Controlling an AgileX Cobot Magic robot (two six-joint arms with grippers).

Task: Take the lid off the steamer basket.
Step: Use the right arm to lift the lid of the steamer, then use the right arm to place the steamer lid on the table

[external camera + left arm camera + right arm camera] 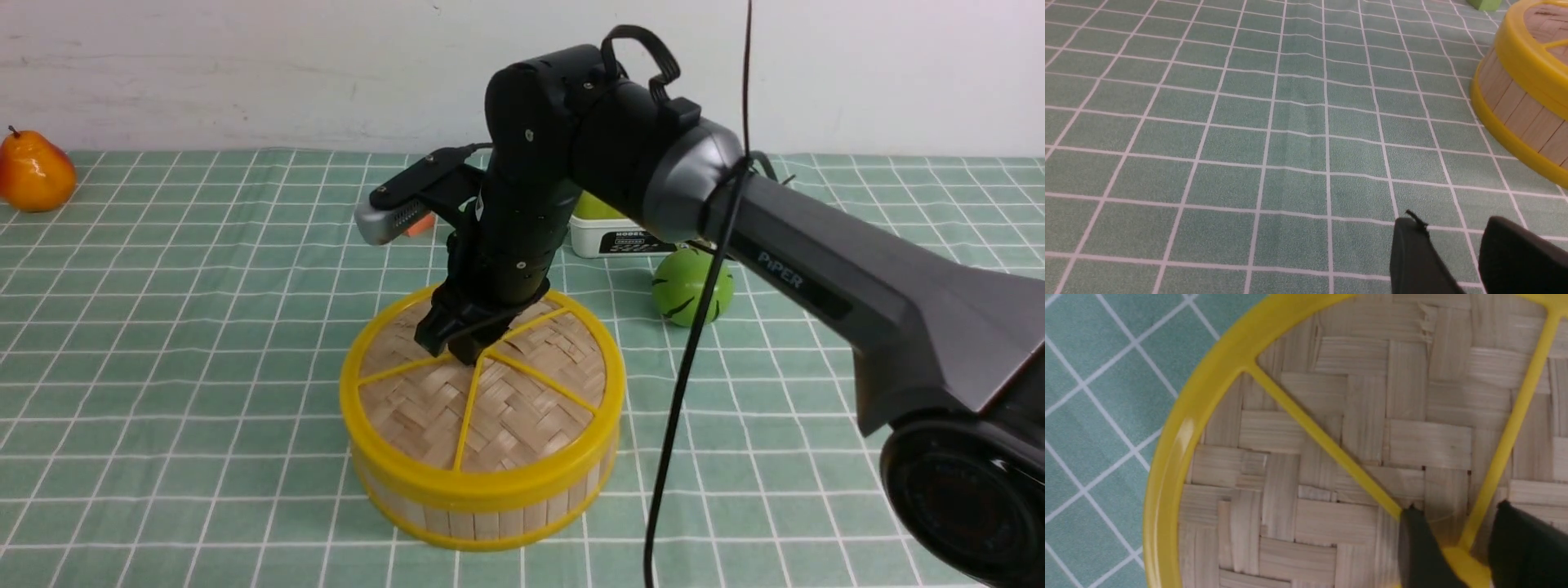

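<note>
1. Left wrist view: the left gripper is seen unclenched and empty above the checked cloth. The basket lies off to one side and well apart from it.
2. In the front view, the right arm is nearest at the lower right of the frame, and it reaches up and leftward toward the centre.
3. At lower centre the basket stands on the cloth. The lid is seated flat on its top rim and is not yet lifted.
4. The right gripper is pointed straight down over the middle of the lid. In the right wrist view its fingers are placed either side of the knob, where the spokes meet. Whether the knob is pinched or only straddled cannot be told.
5. The knob lies directly below and between the jaws, so no sideways travel is judged to be needed. A firm closing and a straight, level lift would be called for. The right arm is plainly the nearer one.
6. Farther back, right of centre, a green ball and a white box are set behind the arm. A pear is seen at the upper left edge.
</note>
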